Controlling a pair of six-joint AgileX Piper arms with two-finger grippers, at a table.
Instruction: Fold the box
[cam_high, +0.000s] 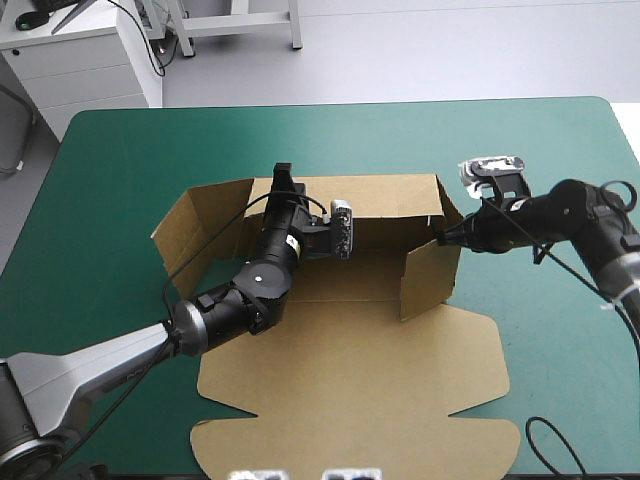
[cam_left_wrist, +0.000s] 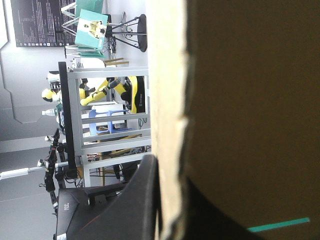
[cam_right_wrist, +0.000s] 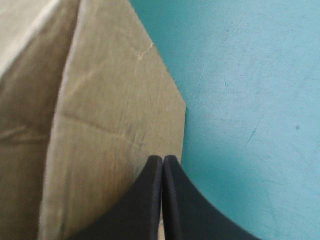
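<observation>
Box (cam_high: 350, 400) back wall clamped in left hand (cam_high: 283, 178), right hand (cam_right_wrist: 163, 160) pressed together against its right wall

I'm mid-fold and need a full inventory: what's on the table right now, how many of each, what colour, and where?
box: one, brown, mid-table; far wall and both side walls raised, lid flat toward the near edge.
table cover: one, teal-green, showing all around the box.
left gripper: one, black fingers, at the top edge of the far wall, shut on the box.
right gripper: one, black fingers shut to a point, tips at the outer side of the right wall near its edge.
</observation>
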